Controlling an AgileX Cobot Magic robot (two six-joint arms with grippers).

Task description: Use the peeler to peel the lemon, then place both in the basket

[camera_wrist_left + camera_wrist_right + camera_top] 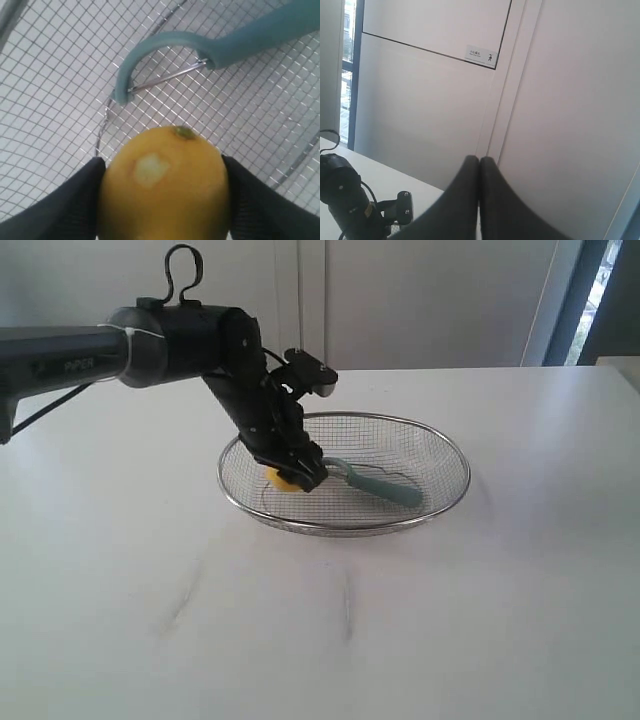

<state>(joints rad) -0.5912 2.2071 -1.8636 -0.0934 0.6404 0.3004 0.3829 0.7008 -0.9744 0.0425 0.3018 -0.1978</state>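
One lemon and one peeler are showing here. One basket is sitting on one table.

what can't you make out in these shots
lemon: exterior view, mostly hidden by the left claw.
peeler: left wrist view, handle end cut off by the picture edge.
whether the lemon touches the basket mesh: hidden under the lemon, both views.
right claw: outside the exterior view.
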